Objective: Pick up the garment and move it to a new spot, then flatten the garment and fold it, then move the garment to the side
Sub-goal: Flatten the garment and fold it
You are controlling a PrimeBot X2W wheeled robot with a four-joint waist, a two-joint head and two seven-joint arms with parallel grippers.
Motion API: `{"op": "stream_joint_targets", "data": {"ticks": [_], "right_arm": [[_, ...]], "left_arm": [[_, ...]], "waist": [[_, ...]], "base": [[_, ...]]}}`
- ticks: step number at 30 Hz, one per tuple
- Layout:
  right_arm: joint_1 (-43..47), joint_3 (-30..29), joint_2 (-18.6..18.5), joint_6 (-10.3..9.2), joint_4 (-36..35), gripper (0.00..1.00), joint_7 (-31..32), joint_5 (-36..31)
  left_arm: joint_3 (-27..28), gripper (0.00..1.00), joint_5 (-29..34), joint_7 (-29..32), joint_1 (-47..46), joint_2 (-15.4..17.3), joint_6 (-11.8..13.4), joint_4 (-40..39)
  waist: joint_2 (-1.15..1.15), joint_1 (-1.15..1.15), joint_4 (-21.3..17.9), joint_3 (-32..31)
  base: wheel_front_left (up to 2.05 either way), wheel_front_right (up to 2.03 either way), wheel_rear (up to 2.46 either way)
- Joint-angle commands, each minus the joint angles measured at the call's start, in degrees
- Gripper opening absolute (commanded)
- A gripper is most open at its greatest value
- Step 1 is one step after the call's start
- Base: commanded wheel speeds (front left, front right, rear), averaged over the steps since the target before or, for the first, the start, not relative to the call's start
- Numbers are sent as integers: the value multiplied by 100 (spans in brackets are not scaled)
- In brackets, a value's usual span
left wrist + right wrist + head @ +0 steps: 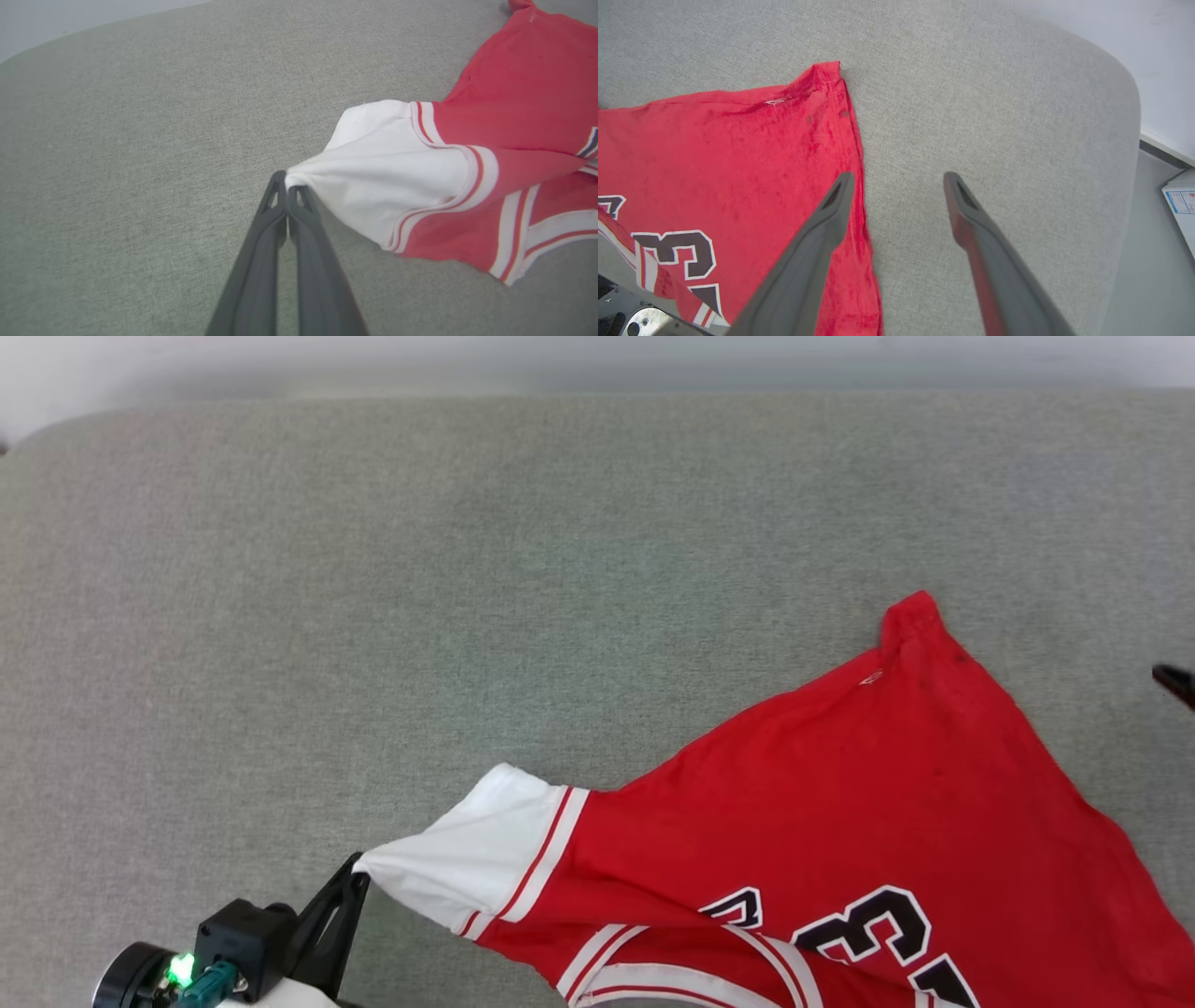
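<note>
The left pincer (pixel 286 186) is clenching on the tip of the garment's (pixel 514 116) white sleeve (pixel 387 177), both dark fingers pressing flat together and the cloth bunching to a point at their ends. From that pinch the sleeve is fanning out to the pincer's right into the red body, which is lying spread on the grey woven surface (pixel 467 569). The right pincer (pixel 899 179) is standing released, jaws wide with nothing between them; one finger is hovering over the garment's side edge, the other over bare surface just beside it. Judgement: flattening is the step in hand, and it is calling for a slow outward pull by the left pincer, low to the surface, with the right pincer taking a hold on the edge beneath it so tension is running evenly. The knit is looking thin and limp; the striped trim (pixel 472 168) and black outlined number (pixel 868 924) are appearing stiffer, and the coarse weave is likely dragging on the cloth.
</note>
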Motion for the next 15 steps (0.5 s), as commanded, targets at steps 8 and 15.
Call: {"op": "stream_joint_targets", "data": {"ticks": [8, 15], "right_arm": [[-1771, 1078, 365, -3, 554, 100, 878, -480], [-2720, 1930, 891, -3, 1485, 100, 1060, -829]], "left_arm": [[-43, 0, 187, 43, -428, -192, -135, 40], [-76, 0, 313, 61, -757, -334, -240, 104]], "waist": [[0, 0, 307, 473], [0, 0, 534, 825]], "base": [[0, 0, 0], [0, 0, 0]]}}
